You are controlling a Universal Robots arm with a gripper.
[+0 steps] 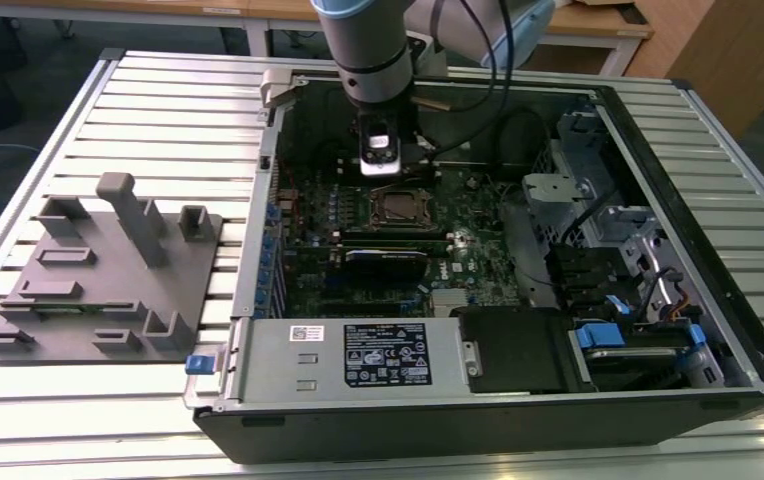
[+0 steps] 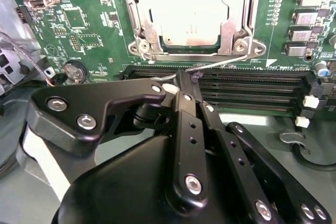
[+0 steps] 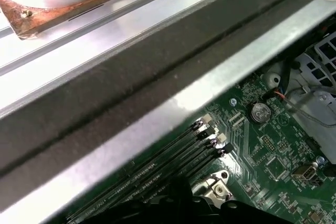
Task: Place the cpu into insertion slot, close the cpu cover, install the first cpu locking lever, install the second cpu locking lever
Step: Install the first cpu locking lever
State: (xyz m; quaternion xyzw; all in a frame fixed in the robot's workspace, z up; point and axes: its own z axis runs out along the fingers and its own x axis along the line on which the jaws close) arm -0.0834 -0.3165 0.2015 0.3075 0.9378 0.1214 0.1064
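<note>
In the second wrist view the cpu (image 2: 191, 9) lies flat in the insertion slot (image 2: 157, 43), its pale metal top showing through the window of the silver cpu cover (image 2: 137, 19), which lies down around it. A thin wire locking lever (image 2: 223, 63) runs along the socket's edge beside the memory slots. My gripper (image 2: 185, 80) is shut, its black fingertips together right at that lever, whose wire shows on both sides of them. In the exterior view the gripper (image 1: 382, 172) hangs inside the open computer case just behind the socket (image 1: 398, 206).
Long black memory slots (image 2: 252, 90) lie under the gripper, beside the socket. The green motherboard (image 1: 355, 270) fills the case floor, with a power supply (image 1: 355, 355) in front and drive bays (image 1: 622, 250) at the exterior view's right. A grey fixture (image 1: 102, 270) stands on the slatted table.
</note>
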